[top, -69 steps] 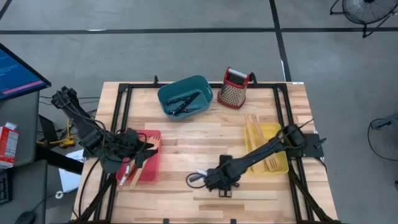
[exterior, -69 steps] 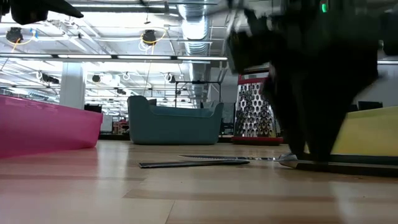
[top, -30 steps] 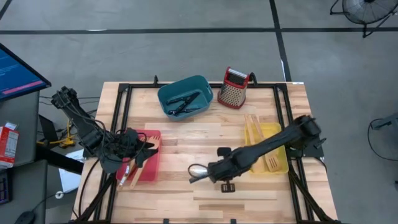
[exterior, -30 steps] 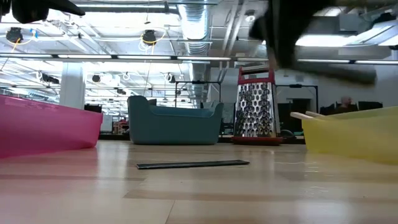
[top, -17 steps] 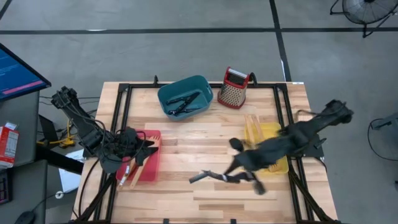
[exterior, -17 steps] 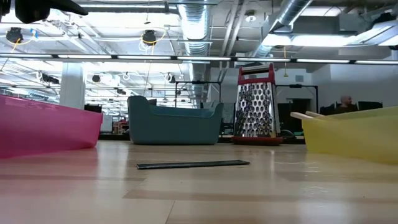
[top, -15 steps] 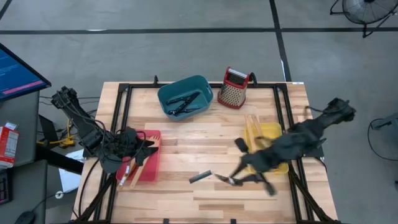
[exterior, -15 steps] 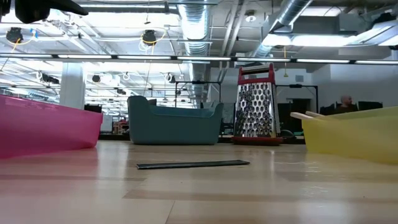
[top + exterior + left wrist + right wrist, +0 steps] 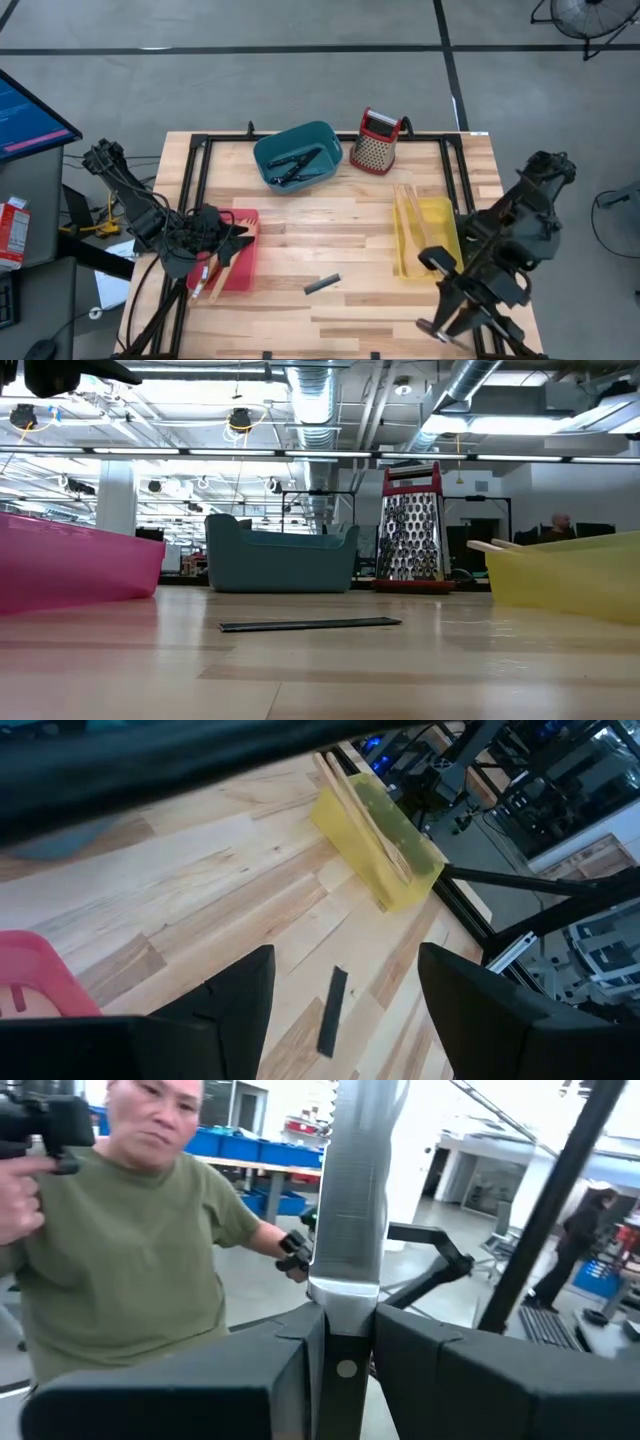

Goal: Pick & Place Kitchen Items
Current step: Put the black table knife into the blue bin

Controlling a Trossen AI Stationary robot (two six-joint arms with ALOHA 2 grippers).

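From above, the left gripper [image 9: 232,250] hangs over the red bin [image 9: 243,272] near the worktop's [image 9: 330,240] left edge, where pale wooden utensils [image 9: 215,283] lie. The right gripper [image 9: 450,318] is over the worktop's front right corner, in front of the yellow bin [image 9: 440,245], which holds long wooden utensils [image 9: 408,215]. A short black bar [image 9: 322,284], which I cannot identify for sure, lies alone on the bare wood between the red and yellow bins. At the far edge the teal bin [image 9: 315,135] holds black-handled items [image 9: 295,165], with the red-topped grater [image 9: 376,141] just beside it. In the low view the black bar [image 9: 310,624] lies flat on the wood in the middle, with the red bin [image 9: 70,565] on the left, the teal bin [image 9: 280,560] and the upright grater [image 9: 410,530] behind, and the yellow bin [image 9: 570,575] on the right with a wooden tip [image 9: 485,546] over its rim; only the left gripper reaches into this view, at the top left. In the left wrist view the left gripper [image 9: 345,980] has its fingers [image 9: 240,990] spread wide with nothing between them, above the black bar [image 9: 332,1012] and facing the yellow bin [image 9: 385,840]. In the right wrist view the right gripper [image 9: 345,1370] is clamped on a steel knife [image 9: 345,1230], the blade sticking out from between its fingers [image 9: 250,1380], with a person [image 9: 130,1260] in a green shirt in the room beyond.
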